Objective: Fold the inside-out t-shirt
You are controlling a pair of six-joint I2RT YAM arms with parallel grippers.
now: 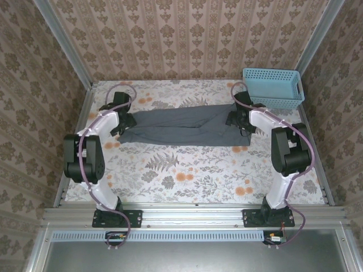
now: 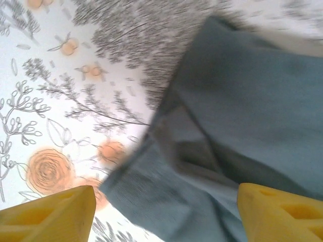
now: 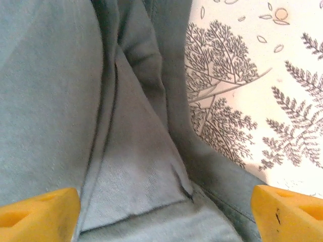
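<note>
Left gripper [image 2: 164,209] and right gripper [image 3: 164,209] both hang released, jaws wide, each directly above one end of the inside-out t-shirt [image 1: 184,127], which lies stretched between them, seemingly so the lengthwise fold rests flat

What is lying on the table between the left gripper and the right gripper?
In the top view, the grey t-shirt lies there, spread as a long band from the left gripper to the right gripper.

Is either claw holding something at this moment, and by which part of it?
Nothing is held. The left claw and the right claw both stand open above the t-shirt, which lies on the table.
</note>
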